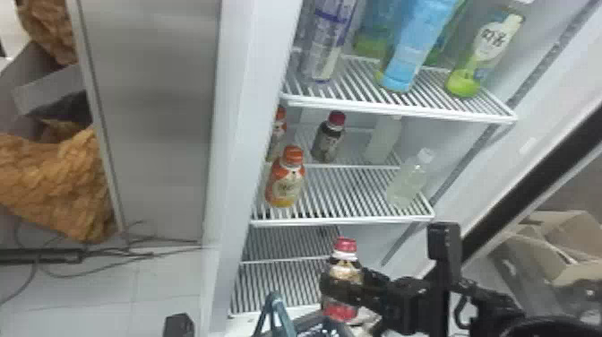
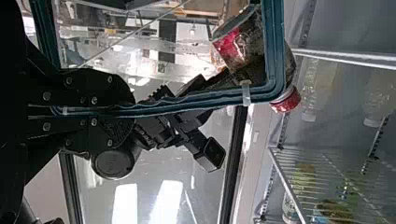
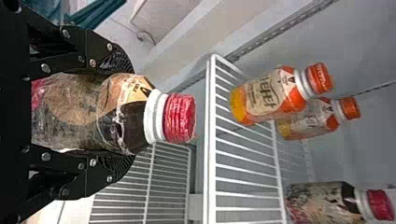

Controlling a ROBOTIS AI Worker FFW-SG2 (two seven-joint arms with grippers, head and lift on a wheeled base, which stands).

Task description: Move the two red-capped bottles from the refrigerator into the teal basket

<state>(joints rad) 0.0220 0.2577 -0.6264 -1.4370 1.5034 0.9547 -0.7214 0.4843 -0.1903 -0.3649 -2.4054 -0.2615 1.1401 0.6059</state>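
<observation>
Head view: we take the refrigerator's middle shelf (image 1: 340,221) as landmark. In front of it and lower, the right tool (image 1: 349,287) is closed around one red-capped bottle (image 1: 345,269), cap up. The second red-capped bottle (image 1: 329,144) stands toward the shelf's rear; two orange-capped bottles (image 1: 285,183) at its left side; a clear bottle (image 1: 407,179) near its front right. Below the shelf's front edge we see the teal basket's handle (image 1: 274,301).

Left wrist view: the left tool (image 2: 133,112) is closed on the teal handle, out in front of the refrigerator. We see the held bottle partly behind the handle.

Right wrist view: fingers (image 3: 114,161) press the held bottle's two sides, its red cap just off the shelf's front edge. The second red-capped bottle stands on the shelf beyond.
</observation>
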